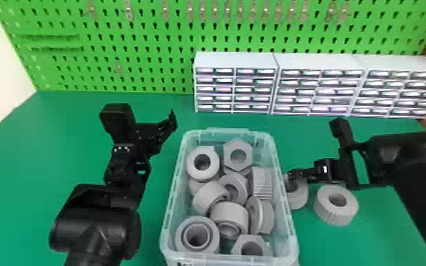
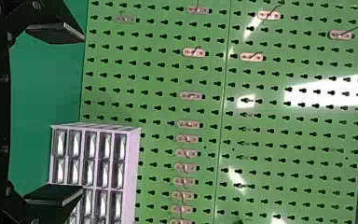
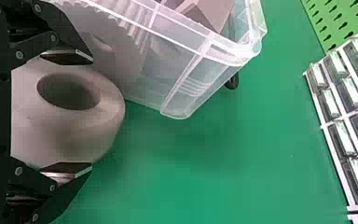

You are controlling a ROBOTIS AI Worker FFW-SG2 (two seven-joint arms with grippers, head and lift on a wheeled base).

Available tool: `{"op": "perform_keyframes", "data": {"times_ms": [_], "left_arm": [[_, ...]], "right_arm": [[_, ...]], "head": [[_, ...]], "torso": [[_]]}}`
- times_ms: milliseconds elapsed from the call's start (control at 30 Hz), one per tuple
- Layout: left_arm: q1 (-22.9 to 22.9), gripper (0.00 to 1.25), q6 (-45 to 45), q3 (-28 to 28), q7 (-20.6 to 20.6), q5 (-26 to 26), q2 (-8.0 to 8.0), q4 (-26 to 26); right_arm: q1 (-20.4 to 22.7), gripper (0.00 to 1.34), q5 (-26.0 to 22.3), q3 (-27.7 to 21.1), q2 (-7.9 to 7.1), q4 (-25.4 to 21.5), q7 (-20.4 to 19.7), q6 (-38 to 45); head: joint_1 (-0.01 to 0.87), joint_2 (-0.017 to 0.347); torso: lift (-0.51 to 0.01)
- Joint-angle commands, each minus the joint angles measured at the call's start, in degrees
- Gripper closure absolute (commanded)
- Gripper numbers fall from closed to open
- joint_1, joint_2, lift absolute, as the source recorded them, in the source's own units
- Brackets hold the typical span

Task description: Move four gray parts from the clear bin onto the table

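Observation:
Several gray parts, such as a ring (image 1: 202,162) and a hex nut (image 1: 237,154), lie in the clear bin (image 1: 291,226). Just right of the bin, my right gripper (image 1: 291,175) is at a gray part (image 1: 300,198) beside the bin wall. In the right wrist view, my right gripper (image 3: 67,113) is around this thick ring-shaped part (image 3: 70,133), one finger on each side. Another ribbed gray ring (image 1: 337,207) rests on the table to its right. My left gripper (image 1: 166,130) is parked left of the bin; in the left wrist view, the left gripper (image 2: 56,114) stands open, holding nothing.
White drawer cabinets (image 1: 235,85) line the back right of the green table (image 1: 28,169). A green pegboard (image 1: 145,49) with metal hooks rises behind them. The bin's side wall (image 3: 182,70) is close beside the right gripper.

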Motion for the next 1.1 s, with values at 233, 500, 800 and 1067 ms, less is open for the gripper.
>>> {"op": "perform_keyframes", "data": {"times_ms": [233,500,800,1067], "left_arm": [[0.34,0.14,-0.01,0.26,0.00,0.00,0.00,0.00],[0.43,0.14,-0.01,0.35,0.00,-0.26,0.00,0.00],[0.60,0.14,-0.01,0.44,0.00,-0.26,0.00,0.00],[0.60,0.14,0.08,0.44,0.00,-0.26,0.00,0.00]], "right_arm": [[0.02,0.45,5.33,0.12,0.26,-3.96,-0.05,1.67],[0.73,0.45,12.63,-0.32,0.87,-11.26,-0.05,2.72],[1.69,0.45,17.73,-0.32,1.49,-20.48,-0.05,3.16],[2.75,0.45,17.46,-0.41,1.75,-28.66,-2.86,2.02]], "head": [[0.693,0.072],[0.693,0.072],[0.693,0.072],[0.693,0.072]], "torso": [[-0.052],[-0.052],[-0.052],[-0.052]]}}
